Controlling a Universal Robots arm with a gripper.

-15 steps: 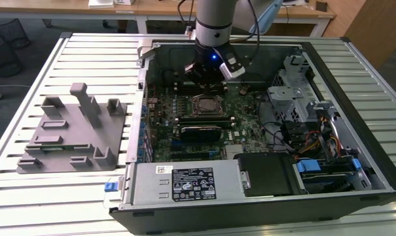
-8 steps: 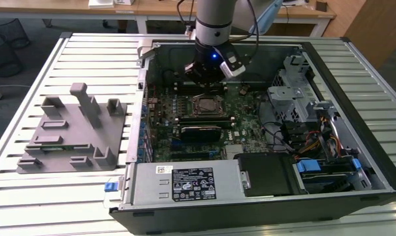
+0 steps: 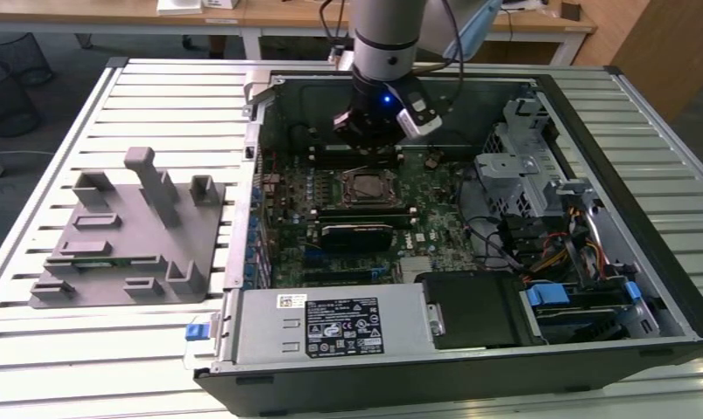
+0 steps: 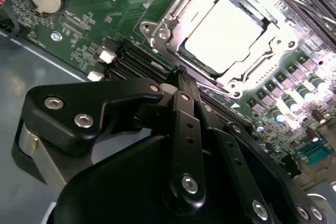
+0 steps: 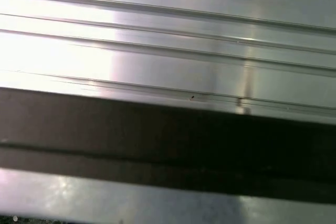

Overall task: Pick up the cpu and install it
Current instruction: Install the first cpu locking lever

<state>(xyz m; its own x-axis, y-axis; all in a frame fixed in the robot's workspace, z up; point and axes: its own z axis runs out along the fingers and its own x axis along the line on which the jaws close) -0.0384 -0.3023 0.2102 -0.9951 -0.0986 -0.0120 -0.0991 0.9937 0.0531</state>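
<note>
An open computer case [image 3: 468, 384] lies on a slatted metal bench [image 3: 95, 349]. Nearest, at lower centre of the exterior view, is a silver power supply [image 3: 327, 327]. A grey plastic fixture [image 3: 130, 236] with upright posts sits on the bench at left. Behind, mid-frame, the green motherboard [image 3: 427, 227] carries a metal-framed socket [image 3: 363, 185]. In the second wrist view the cpu [image 4: 226, 35], pale and square, lies in that socket at upper right. The black jaws, tips together and holding nothing, hang just beside it. Farther back, the arm [image 3: 386, 35] rises at upper centre.
</note>
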